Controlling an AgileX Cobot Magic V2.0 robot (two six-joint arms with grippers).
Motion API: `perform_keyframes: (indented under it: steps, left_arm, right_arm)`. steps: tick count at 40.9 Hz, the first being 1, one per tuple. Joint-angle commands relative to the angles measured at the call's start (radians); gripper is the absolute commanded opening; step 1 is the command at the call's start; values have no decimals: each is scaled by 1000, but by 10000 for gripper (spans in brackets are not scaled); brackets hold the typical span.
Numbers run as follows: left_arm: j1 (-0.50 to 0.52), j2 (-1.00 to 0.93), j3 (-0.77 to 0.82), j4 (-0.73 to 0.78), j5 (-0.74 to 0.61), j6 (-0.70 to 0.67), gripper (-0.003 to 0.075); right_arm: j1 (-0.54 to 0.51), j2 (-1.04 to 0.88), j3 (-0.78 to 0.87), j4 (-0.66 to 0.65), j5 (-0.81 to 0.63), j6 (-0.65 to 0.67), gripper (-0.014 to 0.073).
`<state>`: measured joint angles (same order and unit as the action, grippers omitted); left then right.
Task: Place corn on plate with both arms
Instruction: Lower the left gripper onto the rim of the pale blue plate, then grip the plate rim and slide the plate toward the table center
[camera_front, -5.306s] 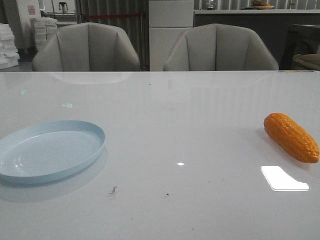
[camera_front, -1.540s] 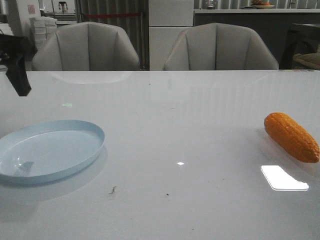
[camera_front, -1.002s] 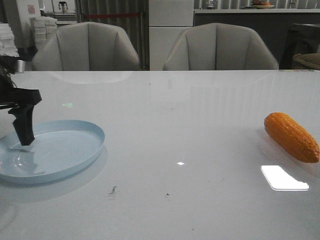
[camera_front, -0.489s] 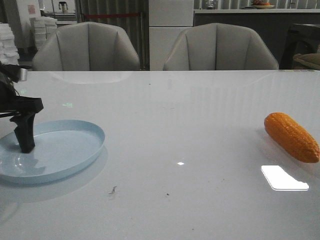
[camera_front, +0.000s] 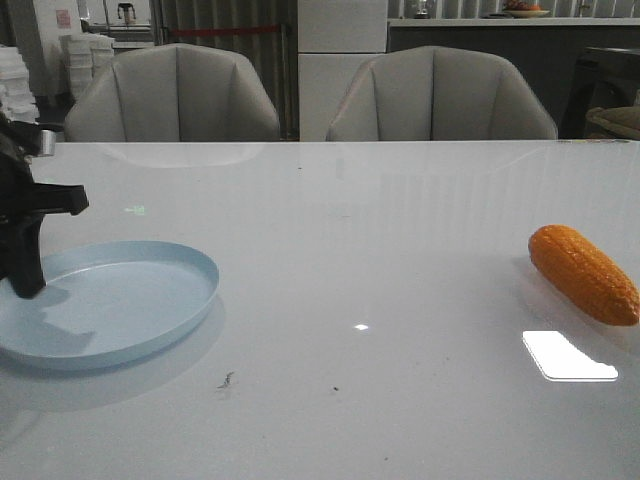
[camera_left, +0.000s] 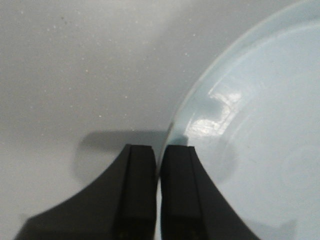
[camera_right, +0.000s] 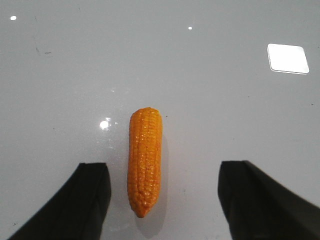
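The corn (camera_front: 583, 273) lies on its side at the right edge of the front view, well apart from the plate (camera_front: 130, 310) at lower left; it looks like a light, rigid moulded cob whose bumpy kernels should give grip, though its round, tapered body could roll, so the thick middle across its width seems the best hold. In its wrist view the right gripper (camera_right: 162, 192) hangs above it with fingers spread wide on either side, touching nothing. The left gripper (camera_left: 159, 187) is pinched on the plate's thin rim, which looks light, stiff and liable to slide on the glossy table (camera_front: 400, 230).
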<state>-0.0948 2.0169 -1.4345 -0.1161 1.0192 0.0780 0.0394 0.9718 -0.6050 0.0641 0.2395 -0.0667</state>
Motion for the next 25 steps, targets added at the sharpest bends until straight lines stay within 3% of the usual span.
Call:
perform_keyframes:
  steps: [1, 14, 25]
  left_arm:
    - [-6, -50, -80, -11, 39, -5, 89]
    - [-8, -50, -297, -102, 162, 1, 89]
    - [-77, -50, -425, -193, 209, 1, 89]
  right_arm:
    - [-1, -9, -34, -4, -72, -2, 561]
    - [-1, -9, -34, -4, -72, -2, 561]
    - [-1, -9, -34, -4, -72, -2, 561]
